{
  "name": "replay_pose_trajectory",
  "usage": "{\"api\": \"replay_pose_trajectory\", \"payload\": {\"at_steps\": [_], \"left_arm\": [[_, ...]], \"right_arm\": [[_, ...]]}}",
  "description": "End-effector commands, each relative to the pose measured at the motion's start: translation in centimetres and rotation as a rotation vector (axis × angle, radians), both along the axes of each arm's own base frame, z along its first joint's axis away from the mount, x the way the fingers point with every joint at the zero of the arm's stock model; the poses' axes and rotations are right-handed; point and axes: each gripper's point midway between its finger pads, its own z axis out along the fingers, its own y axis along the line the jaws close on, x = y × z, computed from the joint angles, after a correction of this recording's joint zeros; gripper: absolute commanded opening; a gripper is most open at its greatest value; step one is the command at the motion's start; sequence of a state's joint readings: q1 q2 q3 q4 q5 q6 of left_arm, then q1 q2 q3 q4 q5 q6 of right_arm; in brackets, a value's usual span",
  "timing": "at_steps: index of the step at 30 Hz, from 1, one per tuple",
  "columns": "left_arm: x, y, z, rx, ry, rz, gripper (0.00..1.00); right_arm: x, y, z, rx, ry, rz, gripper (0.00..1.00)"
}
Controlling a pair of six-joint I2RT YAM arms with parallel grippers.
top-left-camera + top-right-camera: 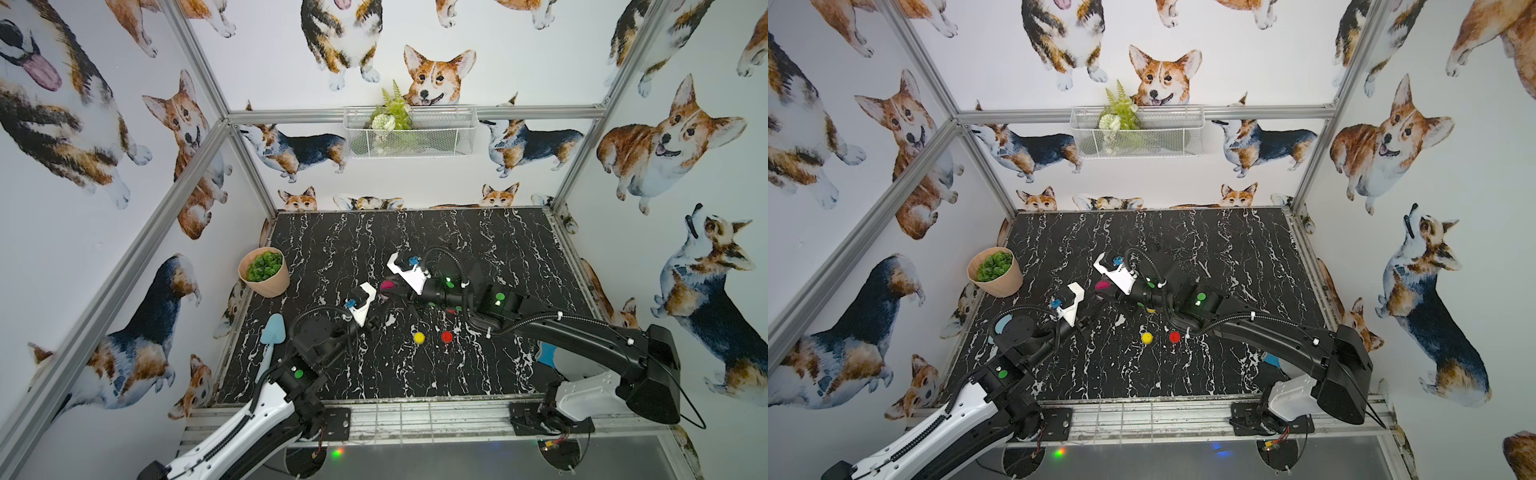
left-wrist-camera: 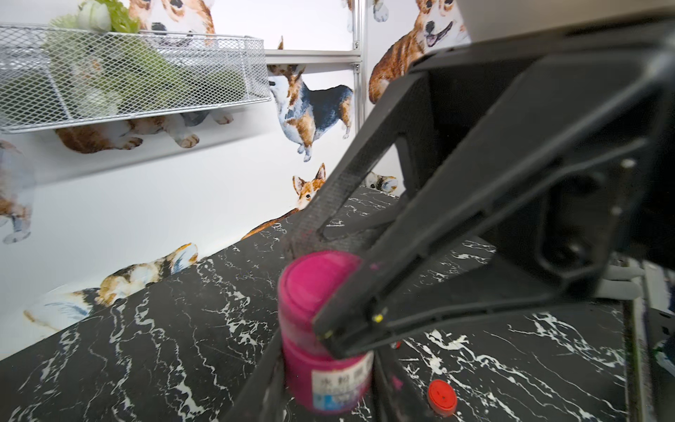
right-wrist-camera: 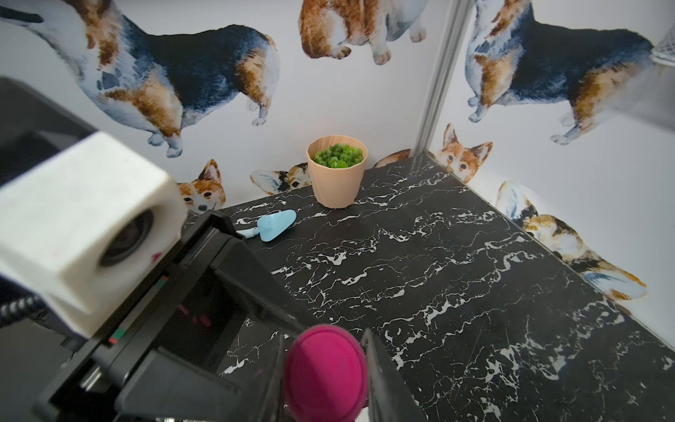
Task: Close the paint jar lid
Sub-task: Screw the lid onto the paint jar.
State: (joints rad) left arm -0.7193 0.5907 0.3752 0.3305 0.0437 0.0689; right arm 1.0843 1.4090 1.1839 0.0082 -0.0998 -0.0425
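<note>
**Both my pincers on the pink jar**

In both top views the jar (image 1: 387, 285) (image 1: 1103, 285) is near the middle of the table (image 1: 395, 374) (image 1: 1121, 374), between my two arms. My left pincer (image 1: 381, 300) (image 1: 1096, 303) meets it from the side of the pot (image 1: 264, 272). My right pincer (image 1: 395, 291) (image 1: 1111, 291) meets it from the opposite side. A yellow cap (image 1: 419, 337) and a red cap (image 1: 446, 336) lie apart from the jar, nearer the front edge.

In the left wrist view my left pincer (image 2: 321, 391) is clamped low on the jar (image 2: 310, 361), one finger on each side of the label. The lid (image 2: 314, 277) sits on top of the jar. My right pincer (image 2: 310, 292) straddles it, its fingers (image 2: 358, 310) pressed to the rim. Whether the jar rests on the table I cannot tell.

In the right wrist view the lid (image 3: 325, 365) fills the gap of my right pincer (image 3: 327, 376), gripped from both sides, and hides the jar's body
</note>
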Motion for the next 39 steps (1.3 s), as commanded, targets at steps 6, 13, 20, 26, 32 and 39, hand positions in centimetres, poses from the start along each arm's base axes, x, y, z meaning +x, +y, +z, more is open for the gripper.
{"api": "replay_pose_trajectory", "payload": {"at_steps": [6, 13, 20, 26, 32, 39], "left_arm": [[1.4, 1.7, 6.9, -0.139, -0.206, 0.134, 0.34], [2.0, 2.4, 6.8, -0.134, -0.217, 0.194, 0.34], [1.8, 2.6, 5.1, -0.103, -0.176, 0.186, 0.34], [1.2, 2.3, 3.2, -0.065, -0.12, 0.15, 0.34], [0.2, 1.2, 1.0, 0.028, -0.041, 0.064, 0.33], [-0.6, -0.1, -1.7, 0.135, 0.056, -0.029, 0.34]], "right_arm": [[2.1, 1.3, -2.6, -0.033, 0.034, -0.244, 0.31], [2.5, 2.2, -3.4, -0.001, 0.072, -0.314, 0.3], [2.1, 1.1, -1.9, 0.012, 0.031, -0.3, 0.4], [1.1, -0.4, 0.0, 0.028, -0.004, -0.259, 0.74], [-0.7, -2.8, 2.1, -0.027, 0.011, -0.131, 0.79], [-1.8, -5.4, 3.2, -0.245, -0.021, 0.047, 0.67]]}}
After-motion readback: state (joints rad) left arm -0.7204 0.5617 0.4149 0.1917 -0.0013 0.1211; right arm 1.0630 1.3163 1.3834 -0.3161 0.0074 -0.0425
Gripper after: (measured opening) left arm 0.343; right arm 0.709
